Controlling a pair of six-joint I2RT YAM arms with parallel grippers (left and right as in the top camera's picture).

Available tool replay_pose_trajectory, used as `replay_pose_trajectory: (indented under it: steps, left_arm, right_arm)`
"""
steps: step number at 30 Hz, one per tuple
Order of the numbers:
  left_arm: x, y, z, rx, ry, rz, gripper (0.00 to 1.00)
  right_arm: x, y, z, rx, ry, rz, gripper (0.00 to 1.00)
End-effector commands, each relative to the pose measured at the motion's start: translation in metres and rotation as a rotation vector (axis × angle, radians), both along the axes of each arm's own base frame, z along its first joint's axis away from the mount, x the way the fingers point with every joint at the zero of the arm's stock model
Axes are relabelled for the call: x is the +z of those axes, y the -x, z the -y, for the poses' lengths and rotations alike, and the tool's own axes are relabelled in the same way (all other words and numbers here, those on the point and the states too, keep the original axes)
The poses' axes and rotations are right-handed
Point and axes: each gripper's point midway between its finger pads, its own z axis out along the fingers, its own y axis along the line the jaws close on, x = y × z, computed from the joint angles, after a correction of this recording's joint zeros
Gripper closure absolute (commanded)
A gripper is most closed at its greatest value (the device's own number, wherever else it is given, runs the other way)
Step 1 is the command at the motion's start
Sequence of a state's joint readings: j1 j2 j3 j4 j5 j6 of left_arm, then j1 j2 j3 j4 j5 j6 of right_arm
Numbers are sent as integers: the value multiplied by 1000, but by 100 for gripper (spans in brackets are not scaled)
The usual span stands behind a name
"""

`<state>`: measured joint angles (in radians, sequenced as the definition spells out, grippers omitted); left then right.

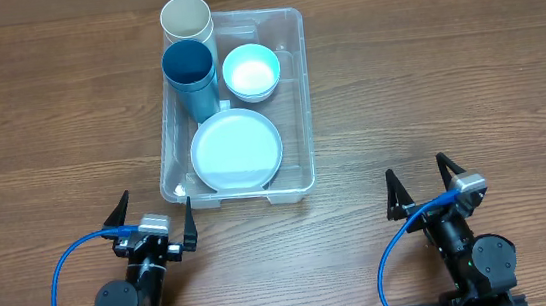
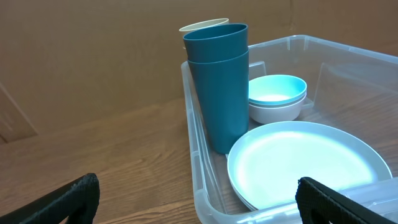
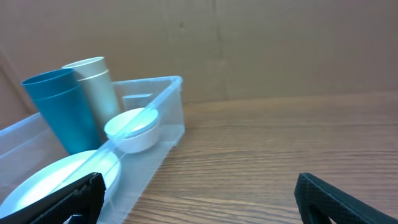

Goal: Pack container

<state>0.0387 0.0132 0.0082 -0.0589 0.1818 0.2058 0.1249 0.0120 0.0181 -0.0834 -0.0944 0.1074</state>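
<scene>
The clear plastic container [image 1: 292,91] stands at the middle of the table. Inside it are a light blue plate [image 1: 237,149], a light blue bowl [image 1: 251,72], stacked teal cups [image 1: 191,72] and a cream cup [image 1: 186,23]. The same container [image 2: 198,155] with plate [image 2: 305,163], bowl [image 2: 278,96] and teal cups [image 2: 219,87] shows in the left wrist view, and the container [image 3: 163,138] also shows in the right wrist view. My left gripper [image 1: 155,217] is open and empty just before the container's near left corner. My right gripper [image 1: 425,184] is open and empty, to the right of the container.
The wooden table [image 1: 446,76] stretches on both sides of the container. A brown cardboard wall [image 3: 249,50] stands behind the table.
</scene>
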Motion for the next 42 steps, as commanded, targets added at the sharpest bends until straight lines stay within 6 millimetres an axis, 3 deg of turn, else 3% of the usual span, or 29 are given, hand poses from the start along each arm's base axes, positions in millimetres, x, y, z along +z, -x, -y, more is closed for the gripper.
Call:
replay_pose_trajectory:
  steps: [1,14,42]
  left_arm:
    - [0,0,1,0,0,5,0]
    - [0,0,1,0,0,5,0]
    - [0,0,1,0,0,5,0]
  right_arm:
    - [-3,-3,13,-76,9,-1,0]
    - [-3,-3,16,-91,187,33,0]
    - [-3,-4,24,-123,190,31,0]
